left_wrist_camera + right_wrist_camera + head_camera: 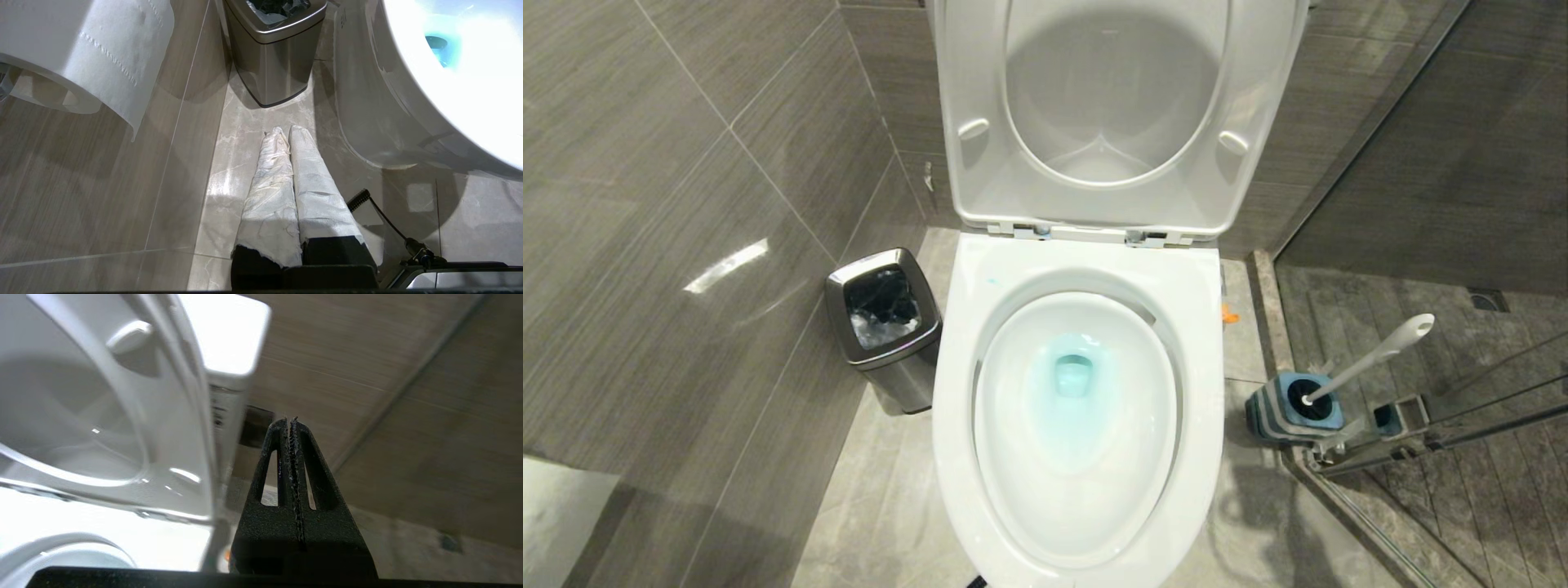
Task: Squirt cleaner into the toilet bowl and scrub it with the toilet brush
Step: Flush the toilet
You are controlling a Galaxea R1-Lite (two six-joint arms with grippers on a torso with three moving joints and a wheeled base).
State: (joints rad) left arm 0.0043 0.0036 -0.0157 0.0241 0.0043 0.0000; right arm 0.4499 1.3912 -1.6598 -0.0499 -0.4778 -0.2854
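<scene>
Turquoise cleaner (pixel 1072 384): tints the water at the bottom of the toilet bowl (pixel 1209 343), plus a small teal spot on the rim's back left; I judge the squirting step done.
Toilet brush (pixel 1372 357): upright-tilted in its blue-and-grey holder (pixel 1290 408) on the floor, just right of the bowl; untouched, so I judge scrubbing is all still left.
Right gripper (pixel 292 426): black fingers pressed together, holding nothing; it faces the raised seat and lid (pixel 81 416) and the wall, out of my head view.
Left gripper (pixel 286 136): cloth-wrapped fingers closed, empty, low over the floor between the steel bin (pixel 273 61) and the bowl's outer wall.
Open room: bare floor tiles lie around the holder, though a glass door rail (pixel 1454 425) stands close behind it; I would approach the handle from the bowl side.
</scene>
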